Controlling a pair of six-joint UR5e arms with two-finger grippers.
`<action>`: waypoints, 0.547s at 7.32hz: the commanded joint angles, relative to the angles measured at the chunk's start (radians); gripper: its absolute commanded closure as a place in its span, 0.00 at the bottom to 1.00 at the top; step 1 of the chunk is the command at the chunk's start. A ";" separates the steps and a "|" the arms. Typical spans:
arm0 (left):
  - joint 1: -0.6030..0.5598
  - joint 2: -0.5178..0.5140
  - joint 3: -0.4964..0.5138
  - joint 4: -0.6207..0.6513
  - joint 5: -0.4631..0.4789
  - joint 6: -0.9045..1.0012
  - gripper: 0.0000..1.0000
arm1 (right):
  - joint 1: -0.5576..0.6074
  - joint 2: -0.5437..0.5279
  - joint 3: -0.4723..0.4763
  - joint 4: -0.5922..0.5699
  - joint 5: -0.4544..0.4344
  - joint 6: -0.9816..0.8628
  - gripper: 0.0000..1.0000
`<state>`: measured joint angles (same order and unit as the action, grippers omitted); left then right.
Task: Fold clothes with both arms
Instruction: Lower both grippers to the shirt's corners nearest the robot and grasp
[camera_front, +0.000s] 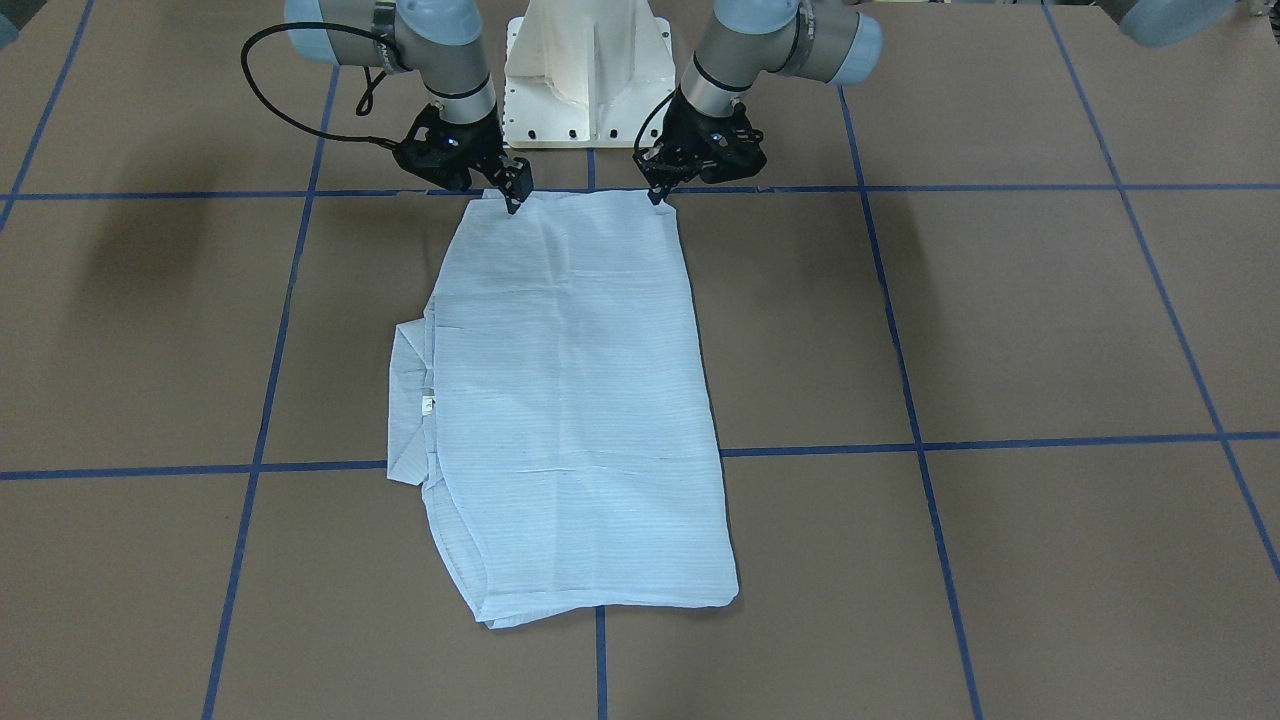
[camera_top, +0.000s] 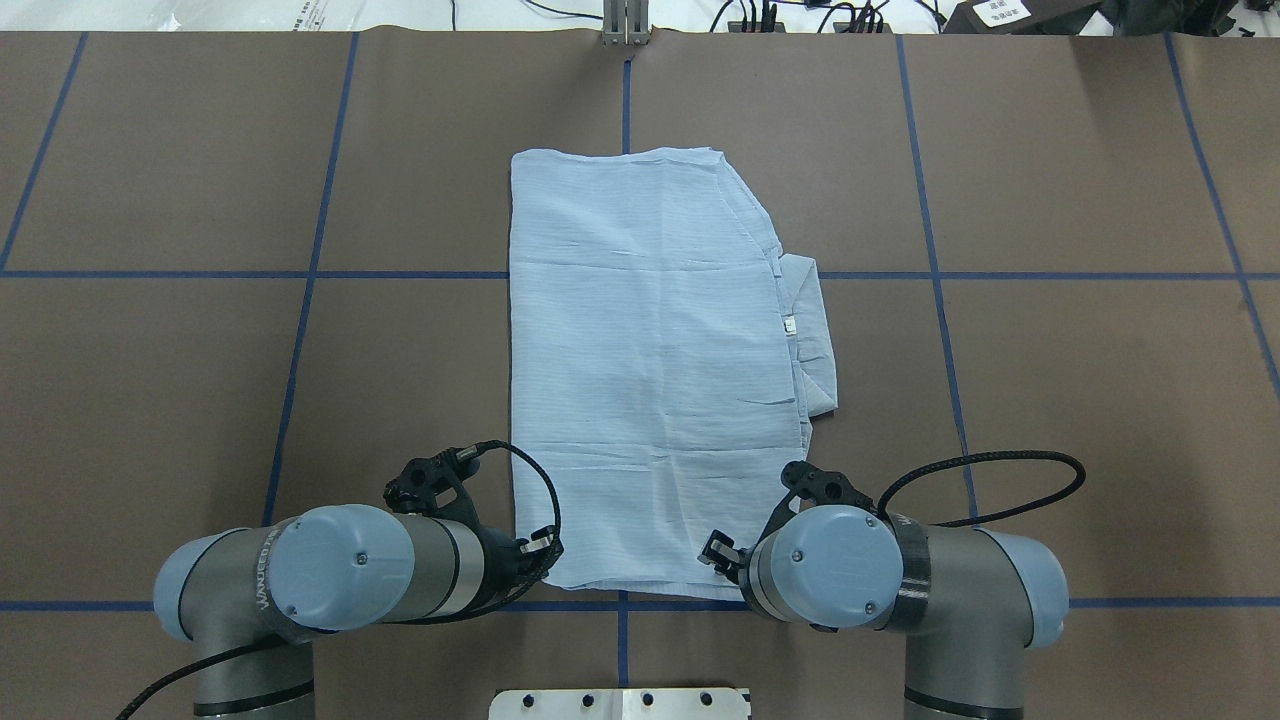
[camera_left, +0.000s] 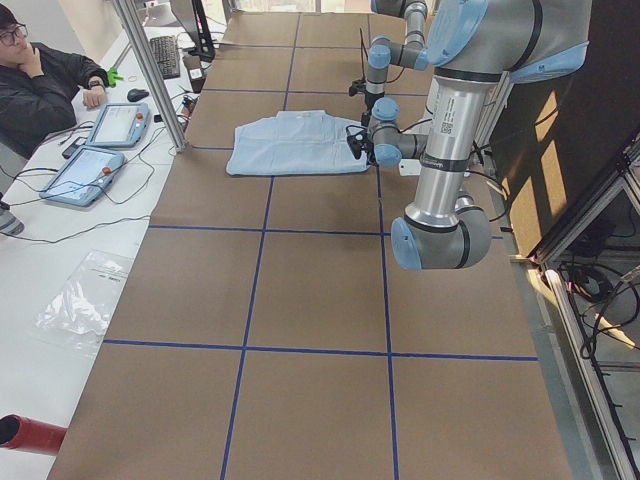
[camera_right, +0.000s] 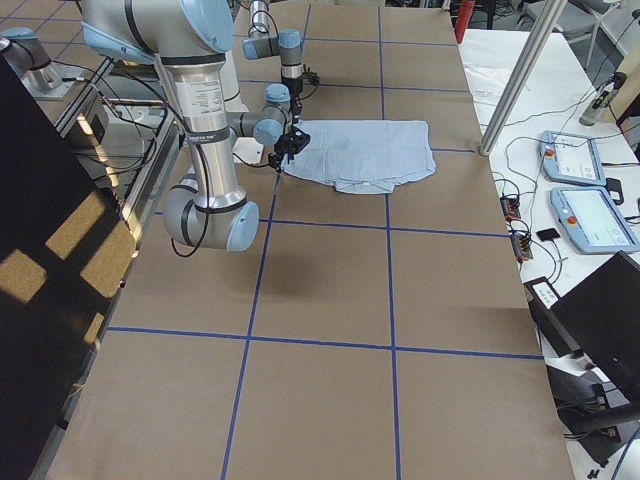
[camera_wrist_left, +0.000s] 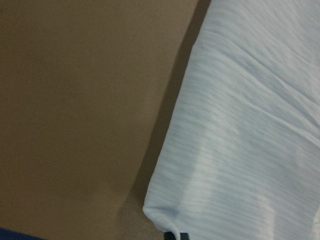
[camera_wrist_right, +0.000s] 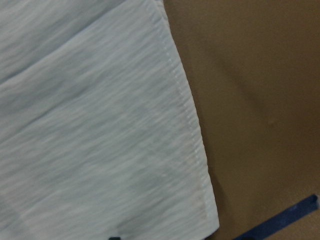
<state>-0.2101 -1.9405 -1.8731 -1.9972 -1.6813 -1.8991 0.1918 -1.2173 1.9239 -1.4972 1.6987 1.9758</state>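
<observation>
So the shirt (camera_top: 650, 370) is lying flat in the middle of the table (camera_top: 200, 400). It's folded into one long strip that runs from my edge out toward the far edge. The far end stops a bit short of that far edge, and the near end sits just ahead of my white base (camera_front: 588, 70). The collar (camera_top: 812, 330) pokes out of the long side on my right. The little white tag (camera_top: 789, 324) sits right where the collar meets the body. There are a few light creases across the cloth.

My left gripper (camera_front: 659, 196) is down at the shirt's near left corner and my right gripper (camera_front: 513, 197) is at the near right corner. Both are right by the blue tape line (camera_front: 200, 194) that crosses in front of my base. Both sets of fingertips are at the cloth, but only the left one is pinching the fabric; the right one has its fingers apart.

The wrist cams don't help much, since each shows only a sliver of black finger at the bottom of the frame. The left one shows a rounded folded corner on bare brown table. The right one shows a stitched hem running down to its corner, with a bit of blue tape beside it.
</observation>
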 joint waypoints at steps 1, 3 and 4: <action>0.001 0.000 0.000 0.000 0.000 0.000 1.00 | 0.000 0.001 -0.009 0.002 -0.001 -0.002 0.15; 0.001 0.000 0.002 0.000 0.000 0.000 1.00 | 0.000 0.001 -0.016 0.002 -0.001 -0.002 0.23; 0.000 0.000 0.002 0.000 0.000 0.000 1.00 | 0.000 0.001 -0.014 0.002 0.001 -0.002 0.24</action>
<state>-0.2093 -1.9405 -1.8718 -1.9972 -1.6813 -1.8991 0.1918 -1.2165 1.9098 -1.4957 1.6984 1.9743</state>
